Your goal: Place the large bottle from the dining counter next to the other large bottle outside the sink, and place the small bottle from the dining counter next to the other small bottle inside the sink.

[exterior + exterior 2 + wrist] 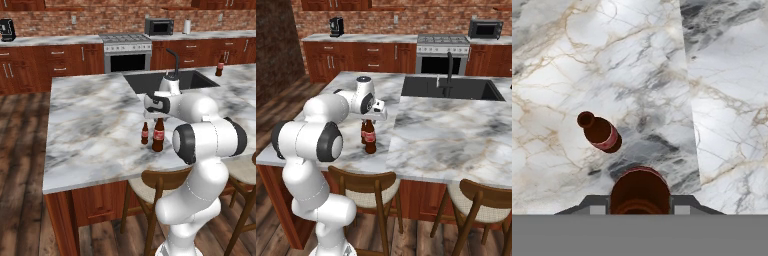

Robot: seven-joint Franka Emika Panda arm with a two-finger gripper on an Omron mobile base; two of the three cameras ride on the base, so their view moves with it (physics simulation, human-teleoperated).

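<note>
Large bottle (640, 192) sits between claw (640, 206) tips, small bottle (600, 132) beside

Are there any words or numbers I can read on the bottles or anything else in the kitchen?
Large bottle: red label with white marks, too blurred to read.
Small brown bottle: red label, too small to read.
Far bottle by the sink: label too small to read.
Microwave and stove: no readable text.

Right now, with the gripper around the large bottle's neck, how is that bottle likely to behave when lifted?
The large bottle looks like rigid glass, so it should not flex. It is tall on a narrow base, so it may swing or tip if the gripper, at its neck, is off-centre. The small bottle stands close beside it and could be knocked over on the dining counter.
</note>
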